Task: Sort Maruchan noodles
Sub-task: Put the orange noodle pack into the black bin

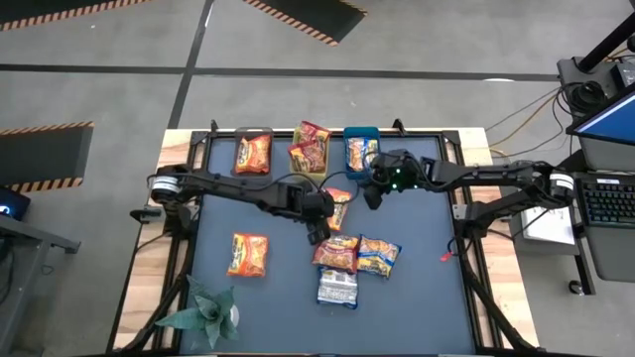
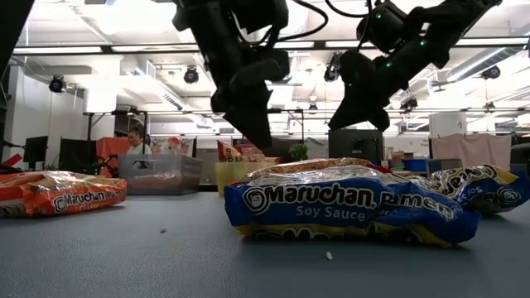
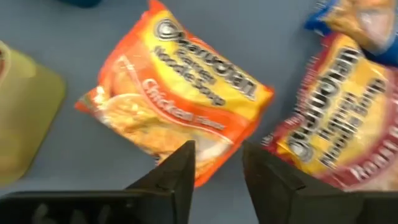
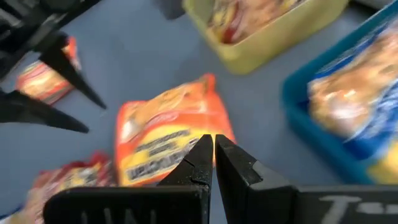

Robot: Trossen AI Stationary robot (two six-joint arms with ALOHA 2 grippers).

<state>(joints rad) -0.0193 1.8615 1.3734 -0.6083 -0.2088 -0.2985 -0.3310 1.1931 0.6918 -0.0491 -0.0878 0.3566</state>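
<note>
Left gripper [image 1: 319,234] at table centre, fingers [image 3: 180,171] parted with a gap, holding nothing, just beside an orange noodle packet [image 1: 338,208] lying flat on the mat. Right gripper [image 1: 373,197] near the blue bin [image 1: 361,132], fingers pressed together, empty. Other packets: red one [image 1: 336,254], blue-and-yellow one [image 1: 378,256], silvery one [image 1: 337,289] clustered nearby; some already in bins.

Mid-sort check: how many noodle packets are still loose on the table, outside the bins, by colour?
Orange packets: 2
Red packet: 1
Blue-and-yellow packet: 1
Silvery-white packet: 1
Total: 5
</note>
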